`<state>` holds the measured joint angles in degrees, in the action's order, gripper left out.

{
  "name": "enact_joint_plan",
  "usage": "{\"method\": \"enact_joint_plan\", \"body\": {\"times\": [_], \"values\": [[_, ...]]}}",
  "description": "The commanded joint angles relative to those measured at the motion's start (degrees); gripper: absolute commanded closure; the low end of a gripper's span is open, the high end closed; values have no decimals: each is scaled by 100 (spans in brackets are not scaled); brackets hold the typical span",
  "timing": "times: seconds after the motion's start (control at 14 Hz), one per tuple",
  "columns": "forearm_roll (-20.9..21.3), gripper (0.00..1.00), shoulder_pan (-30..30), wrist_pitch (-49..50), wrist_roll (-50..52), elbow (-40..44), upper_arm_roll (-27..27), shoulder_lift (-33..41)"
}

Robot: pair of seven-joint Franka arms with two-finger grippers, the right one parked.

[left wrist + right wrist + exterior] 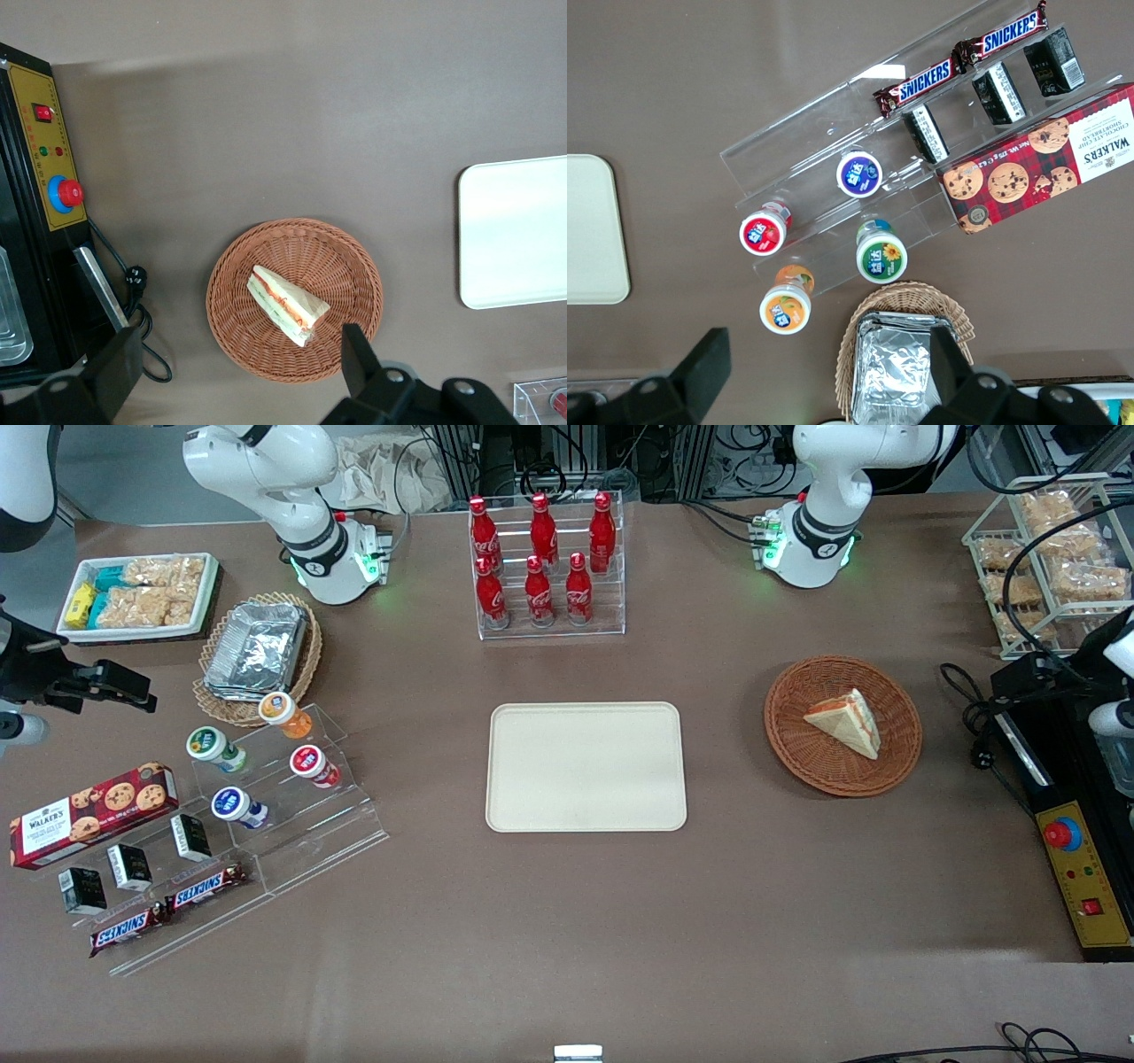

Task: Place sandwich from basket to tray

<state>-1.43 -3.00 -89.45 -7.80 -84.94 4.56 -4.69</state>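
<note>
Between the two spread fingers (359, 359) of the left arm's gripper (239, 363), seen from the wrist camera, lies the round wicker basket (354, 274), well below them and untouched. The fingers are wide apart and hold nothing. The sandwich (285, 304) rests inside the basket, roughly at its middle, its red and green filling showing along the cut side. In the front view the sandwich (846, 722) sits in the basket (797, 735), which stands on the brown table (567, 921) toward the working arm's end. The cream tray (586, 767) lies flat beside the basket, apart from it, at the middle of the table, with nothing on it.
</note>
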Motion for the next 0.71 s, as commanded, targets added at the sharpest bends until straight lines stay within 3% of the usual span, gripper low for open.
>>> {"method": "enact_joint_plan", "body": {"times": [0.0, 0.64], "values": [[-42, 0, -34, 104, 77, 83, 19, -23], [-50, 0, -42, 226, 156, -31, 10, -41]]}}
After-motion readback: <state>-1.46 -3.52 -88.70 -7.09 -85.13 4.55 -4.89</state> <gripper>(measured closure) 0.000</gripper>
